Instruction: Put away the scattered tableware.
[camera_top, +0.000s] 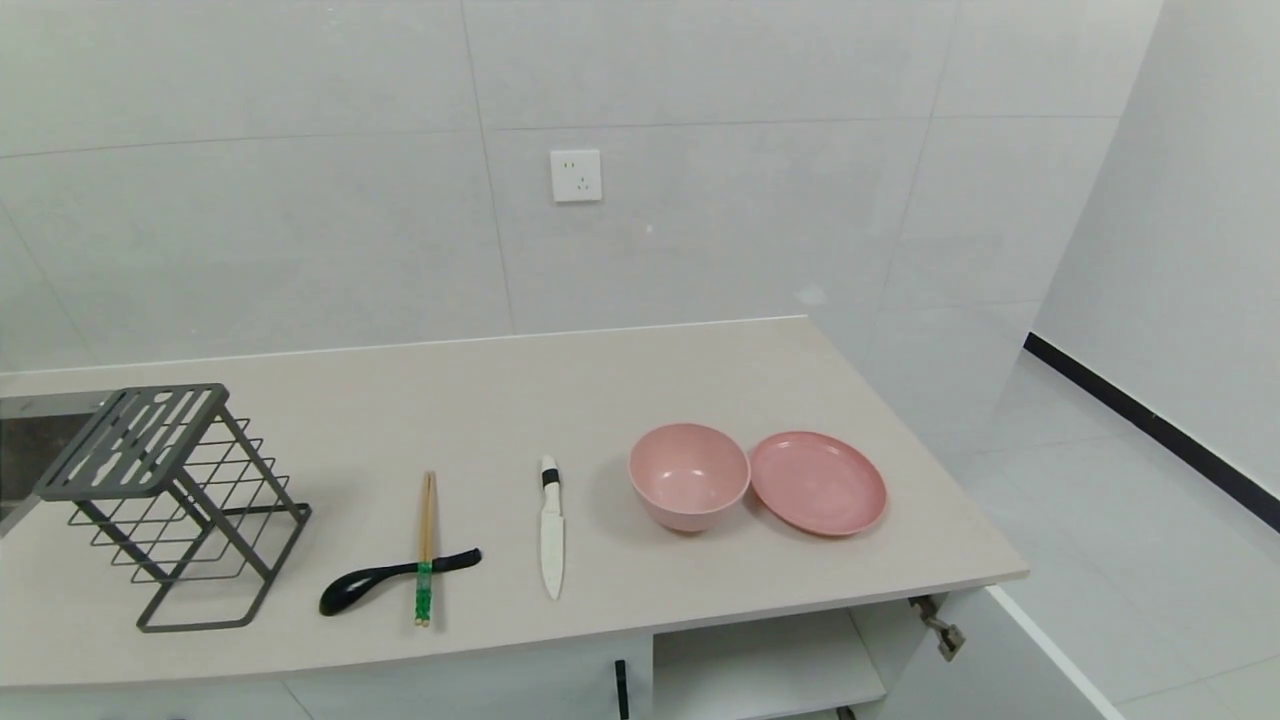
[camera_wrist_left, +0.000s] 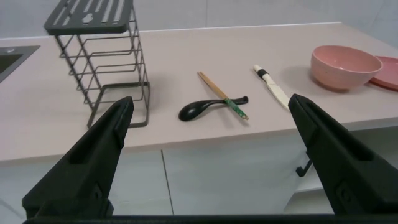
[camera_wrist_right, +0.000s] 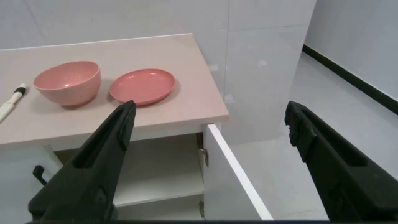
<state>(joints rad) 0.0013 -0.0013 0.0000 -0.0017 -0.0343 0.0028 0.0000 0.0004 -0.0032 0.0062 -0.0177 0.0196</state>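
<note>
Left gripper (camera_wrist_left: 209, 102) and right gripper (camera_wrist_right: 209, 107): jaws wide, empty. Bowl (camera_top: 688, 475), right of rack (camera_top: 140, 440): likely light, stiff, smooth; pinch rim. Plate (camera_top: 818, 482) farther right lies flat, probably slippery.

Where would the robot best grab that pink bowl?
Probably by the rim of the pink bowl, coming down from above: it stands upright and open, so one finger can slip inside the wall. The side facing the knife looks best, since the pink plate sits close on the other.

Left to right along the tabletop (camera_top: 500, 400): black spoon (camera_top: 395, 578) with chopsticks (camera_top: 426, 548) lying across its handle, white knife (camera_top: 551, 530), upright pink bowl (camera_top: 689, 475), pink plate (camera_top: 818, 482) just beside it.
</note>
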